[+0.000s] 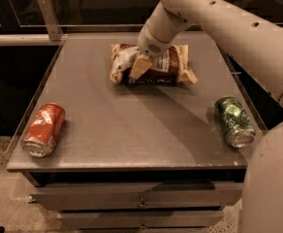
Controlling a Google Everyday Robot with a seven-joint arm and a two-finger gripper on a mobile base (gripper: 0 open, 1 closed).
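A brown and white snack bag (pixel 168 64) lies flat at the back middle of the grey table top (pixel 132 125). My gripper (pixel 135 65) is down on the bag's left end and touches it, at the end of the pale arm (pixel 214 13) that reaches in from the upper right. The bag's left end looks crumpled under the gripper. A red soda can (pixel 43 129) lies on its side near the front left corner. On the right side of the table lies a green can (pixel 234 121), also on its side.
Below the table top are drawer fronts (pixel 141 200). A metal post (pixel 48 16) stands behind the back left corner, with a dark window wall beyond. The robot's own pale body (pixel 272 188) fills the lower right.
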